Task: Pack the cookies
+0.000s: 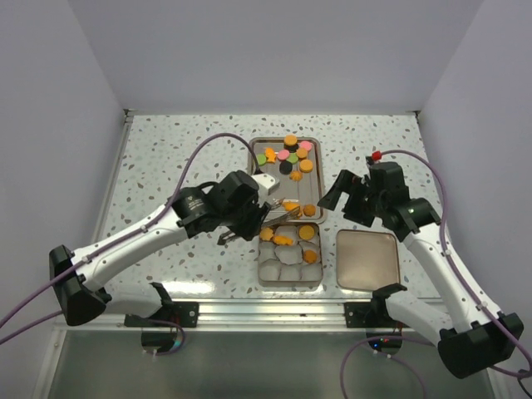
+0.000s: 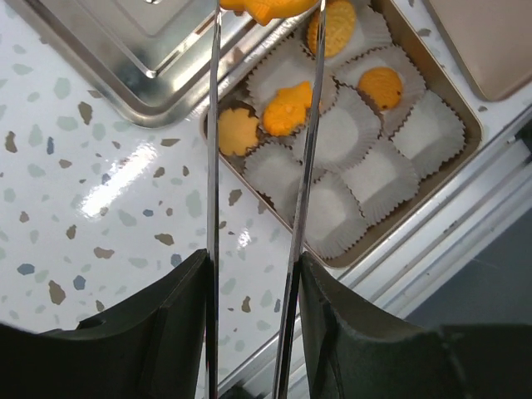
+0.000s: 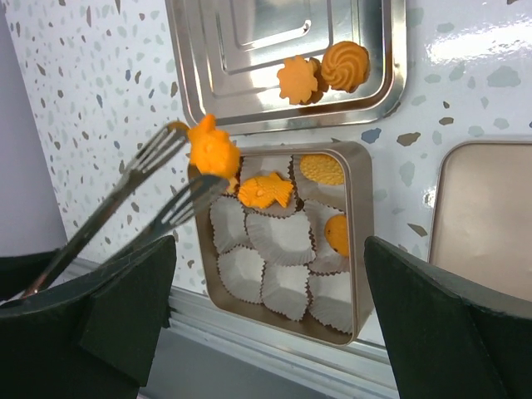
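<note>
From above, the left gripper (image 1: 253, 212) is clamped on the tongs (image 1: 287, 209). The tongs reach over the tin (image 1: 259, 268). Many cookies (image 1: 287, 156) lie in the tray (image 1: 253, 166) behind the tin. The right gripper (image 1: 342, 199) is spread wide with nothing in it, near the lid (image 1: 367, 259).

From the left wrist, the tongs pinch one orange cookie (image 2: 266, 8) over the tin. More cookies sit in paper cups (image 2: 378, 179) below.

From the right wrist, the pinched cookie hangs over the tin's corner, by the tray. Two cookies lie in the tray.

Metal tongs (image 3: 156, 152) pinch an orange cookie (image 3: 209, 150) over the tin (image 3: 360, 249) of paper cups (image 3: 283, 237).
</note>
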